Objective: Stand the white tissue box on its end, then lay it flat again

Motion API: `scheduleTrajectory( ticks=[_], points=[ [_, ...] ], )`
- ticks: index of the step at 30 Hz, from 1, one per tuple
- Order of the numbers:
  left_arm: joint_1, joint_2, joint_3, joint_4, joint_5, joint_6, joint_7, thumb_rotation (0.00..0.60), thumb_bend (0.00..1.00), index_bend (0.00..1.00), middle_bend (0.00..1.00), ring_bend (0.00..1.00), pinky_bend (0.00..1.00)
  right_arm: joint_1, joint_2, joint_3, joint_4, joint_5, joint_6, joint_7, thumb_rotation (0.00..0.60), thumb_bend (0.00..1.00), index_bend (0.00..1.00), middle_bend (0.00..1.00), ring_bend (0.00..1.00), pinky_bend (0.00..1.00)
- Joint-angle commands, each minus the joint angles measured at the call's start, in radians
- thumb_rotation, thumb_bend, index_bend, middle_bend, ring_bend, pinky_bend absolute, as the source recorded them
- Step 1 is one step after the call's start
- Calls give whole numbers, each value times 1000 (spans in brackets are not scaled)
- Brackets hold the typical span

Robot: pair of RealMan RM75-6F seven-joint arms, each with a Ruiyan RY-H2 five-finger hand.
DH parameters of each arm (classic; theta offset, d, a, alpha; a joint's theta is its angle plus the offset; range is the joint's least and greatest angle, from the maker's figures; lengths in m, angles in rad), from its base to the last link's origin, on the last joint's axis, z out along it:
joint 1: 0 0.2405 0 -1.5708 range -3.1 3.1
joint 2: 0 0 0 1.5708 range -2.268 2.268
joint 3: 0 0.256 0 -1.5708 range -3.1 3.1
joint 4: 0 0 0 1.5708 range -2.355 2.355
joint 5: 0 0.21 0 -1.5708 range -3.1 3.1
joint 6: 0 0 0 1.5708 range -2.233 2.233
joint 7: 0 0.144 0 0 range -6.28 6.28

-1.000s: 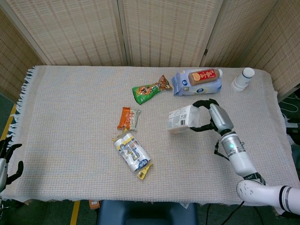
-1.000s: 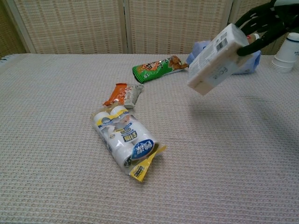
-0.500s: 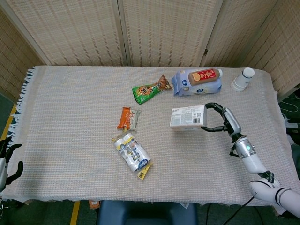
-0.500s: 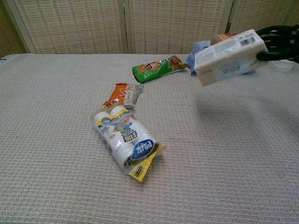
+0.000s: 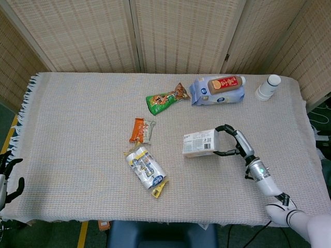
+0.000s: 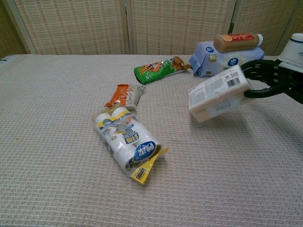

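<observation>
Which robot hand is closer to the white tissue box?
The right hand. It grips the tissue box by its end, holding it tilted above the table. The left hand is far off at the table's left edge, touching nothing.

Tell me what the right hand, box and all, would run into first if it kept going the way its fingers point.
The right hand points leftward, holding the white tissue box. On that line the orange snack packet looks first, though the roll pack lies close; depth is unclear.

Green snack bag [image 5: 167, 97], orange wrapper [image 5: 141, 130], roll pack [image 5: 147, 165], blue packet [image 5: 214, 92] under brown bottle [image 5: 226, 82], stacked cups [image 5: 268, 87].
</observation>
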Motion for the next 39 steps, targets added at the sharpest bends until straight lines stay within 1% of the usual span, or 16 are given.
scheduleTrajectory(
  ticks=[1, 6, 9, 12, 15, 21, 25, 33, 39],
  points=[
    [-1, -1, 1, 1, 1, -1, 2, 600, 484, 244, 0, 0, 120, 4, -35, -6, 48, 6, -3, -81, 600, 46, 596, 519, 447, 0],
    [-1, -2, 0, 1, -1, -2, 5, 600, 484, 244, 0, 0, 120, 7, -36, -19, 53, 12, -35, -135, 600, 47, 598, 520, 447, 0],
    [-1, -1, 0, 0, -2, -2, 4, 600, 484, 244, 0, 0, 119, 8, -21, -24, 39, 22, -64, -181, 600, 47, 596, 520, 447, 0],
    [-2, -2, 1, 0, 0, -3, 6, 600, 484, 244, 0, 0, 120, 11, 15, -24, -6, 33, -89, -231, 600, 47, 593, 520, 447, 0],
    [-2, -3, 2, -1, 2, -3, 9, 600, 484, 244, 0, 0, 120, 14, 59, -18, -67, 53, -116, -309, 600, 47, 593, 520, 447, 0],
    [-3, -5, 4, -4, 5, -2, 18, 600, 485, 244, 0, 0, 120, 23, 162, -8, -222, 117, -219, -479, 600, 48, 590, 520, 447, 0],
    [-3, -6, 4, -4, 3, -3, 20, 600, 485, 244, 0, 0, 120, 34, 210, -5, -293, 169, -304, -569, 600, 48, 587, 520, 447, 0],
    [-5, -7, 5, -4, 2, -7, 23, 600, 485, 245, 0, 0, 120, 49, 255, 14, -379, 267, -382, -790, 600, 48, 577, 520, 437, 0],
    [-6, -7, 7, -5, 2, -11, 27, 600, 485, 245, 0, 0, 120, 62, 282, 23, -439, 345, -413, -966, 600, 48, 543, 519, 379, 0]
  ],
)
